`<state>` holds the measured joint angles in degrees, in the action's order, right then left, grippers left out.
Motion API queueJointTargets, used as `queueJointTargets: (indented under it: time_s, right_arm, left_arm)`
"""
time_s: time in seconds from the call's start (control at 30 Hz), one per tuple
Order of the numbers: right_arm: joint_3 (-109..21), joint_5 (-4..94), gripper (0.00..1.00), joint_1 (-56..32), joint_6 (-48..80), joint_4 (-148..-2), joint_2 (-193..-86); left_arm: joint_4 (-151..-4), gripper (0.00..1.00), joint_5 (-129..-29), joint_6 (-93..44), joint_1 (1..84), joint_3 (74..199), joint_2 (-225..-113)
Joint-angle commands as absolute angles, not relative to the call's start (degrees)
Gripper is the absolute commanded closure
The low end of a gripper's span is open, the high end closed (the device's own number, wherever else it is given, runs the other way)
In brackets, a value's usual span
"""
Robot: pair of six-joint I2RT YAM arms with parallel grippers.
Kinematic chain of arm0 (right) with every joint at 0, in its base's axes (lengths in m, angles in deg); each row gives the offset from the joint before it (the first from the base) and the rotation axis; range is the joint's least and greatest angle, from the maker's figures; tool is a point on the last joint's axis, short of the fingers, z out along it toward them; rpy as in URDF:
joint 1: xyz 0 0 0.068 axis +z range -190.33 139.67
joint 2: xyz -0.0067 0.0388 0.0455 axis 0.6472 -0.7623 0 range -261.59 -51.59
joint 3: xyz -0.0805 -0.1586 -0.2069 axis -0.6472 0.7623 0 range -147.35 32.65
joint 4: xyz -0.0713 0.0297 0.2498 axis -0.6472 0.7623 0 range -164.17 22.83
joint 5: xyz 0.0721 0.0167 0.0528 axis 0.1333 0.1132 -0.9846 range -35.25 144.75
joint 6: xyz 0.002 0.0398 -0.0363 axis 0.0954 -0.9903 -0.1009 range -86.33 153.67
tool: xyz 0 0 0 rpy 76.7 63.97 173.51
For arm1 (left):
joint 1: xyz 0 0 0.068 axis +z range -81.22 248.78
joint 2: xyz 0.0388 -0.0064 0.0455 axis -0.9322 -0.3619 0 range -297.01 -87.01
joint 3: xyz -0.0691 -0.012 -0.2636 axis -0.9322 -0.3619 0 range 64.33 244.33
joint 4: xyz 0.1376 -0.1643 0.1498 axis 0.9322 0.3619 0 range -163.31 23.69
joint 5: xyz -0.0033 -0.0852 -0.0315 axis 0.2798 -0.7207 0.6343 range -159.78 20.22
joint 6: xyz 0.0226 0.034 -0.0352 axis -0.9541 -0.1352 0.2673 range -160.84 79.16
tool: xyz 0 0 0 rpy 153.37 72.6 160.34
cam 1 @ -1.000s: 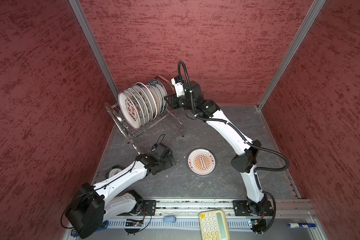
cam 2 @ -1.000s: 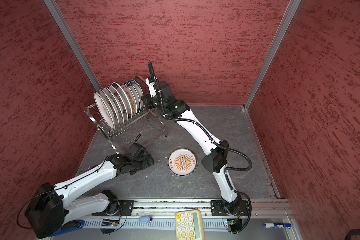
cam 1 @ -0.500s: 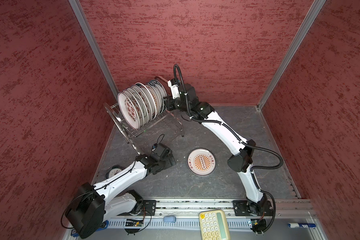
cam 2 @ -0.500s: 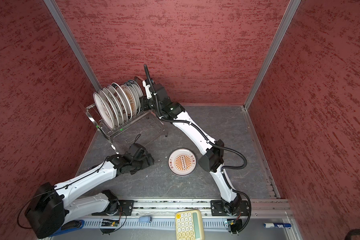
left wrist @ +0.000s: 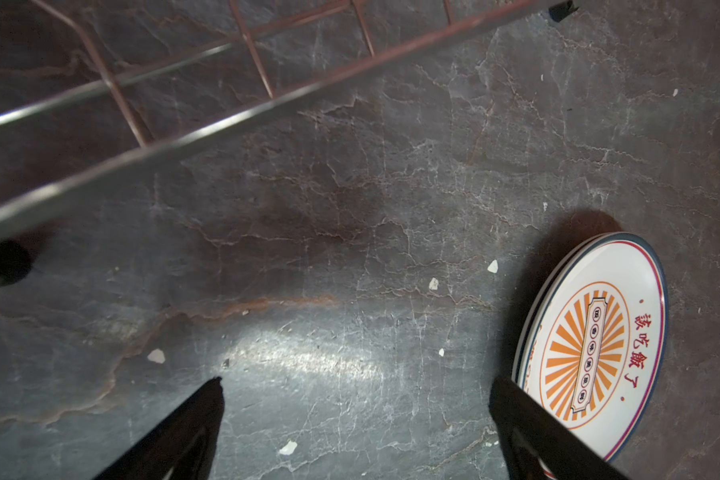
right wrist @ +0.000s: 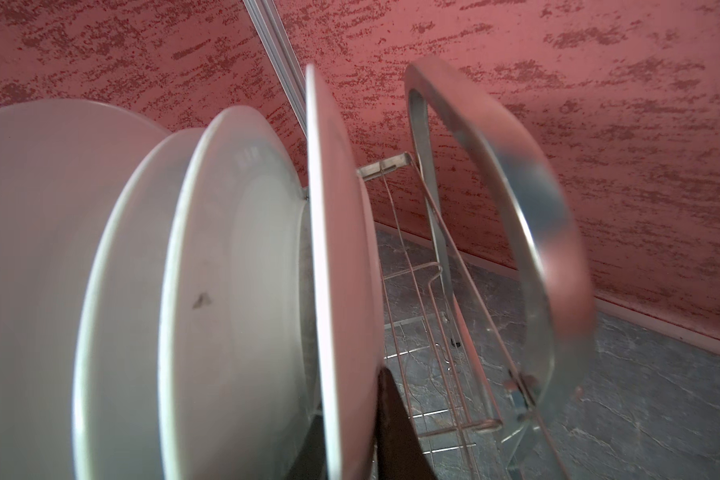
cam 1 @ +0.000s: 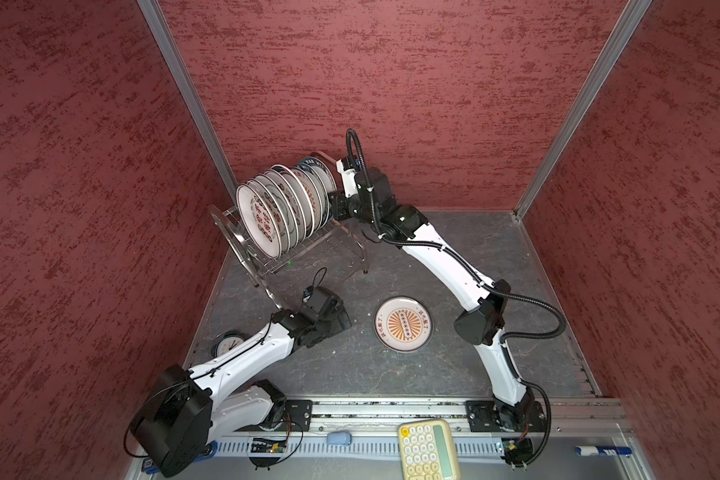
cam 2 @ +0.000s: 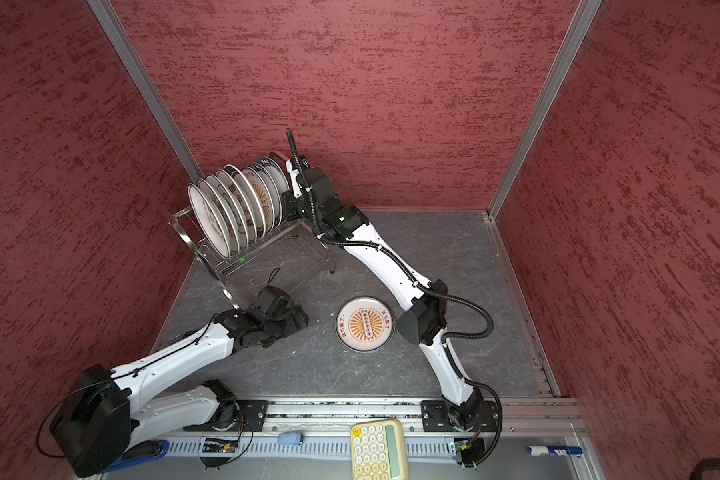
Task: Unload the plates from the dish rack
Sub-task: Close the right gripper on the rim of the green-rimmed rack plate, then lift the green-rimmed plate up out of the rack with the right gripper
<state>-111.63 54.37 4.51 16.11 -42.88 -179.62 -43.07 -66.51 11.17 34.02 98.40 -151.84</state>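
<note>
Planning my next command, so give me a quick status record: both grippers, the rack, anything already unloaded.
left gripper: open, empty, above the dark stone-look table
right gripper: closed on rim of endmost round white plate
shiny steel wire dish rack: row of white plates standing upright
unloaded: white plate with orange sunburst, flat on table

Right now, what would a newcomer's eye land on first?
A row of white plates standing on edge in the steel dish rack at the back left, the right pincer closed on the end plate by the handle. In the middle, a sunburst plate lies flat, the open left pincer low beside it.
</note>
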Motion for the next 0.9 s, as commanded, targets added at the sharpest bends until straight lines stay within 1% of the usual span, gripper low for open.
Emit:
queueJointTargets:
  time_s: [0.0, 0.2, 0.57, 0.87]
  right_arm:
    - [-113.66, 52.78, 0.95, 5.19, 15.85, -46.48, -179.60]
    - [-113.61, 55.61, 1.00, 5.41, 17.44, -47.97, -178.69]
    - [-113.69, 63.03, 1.00, 5.81, 22.00, -48.40, -176.98]
    - [-113.82, 72.94, 1.00, 6.23, 25.54, -47.80, -175.80]
  left_arm:
    - [-44.75, 0.01, -66.52, 10.61, 34.45, 97.73, -152.55]
    - [-46.06, 0.01, -66.62, 10.51, 34.48, 97.73, -153.34]
    - [-46.96, 0.01, -67.01, 10.23, 34.50, 98.31, -154.87]
    - [-46.94, 0.01, -66.96, 10.24, 34.50, 98.65, -155.10]
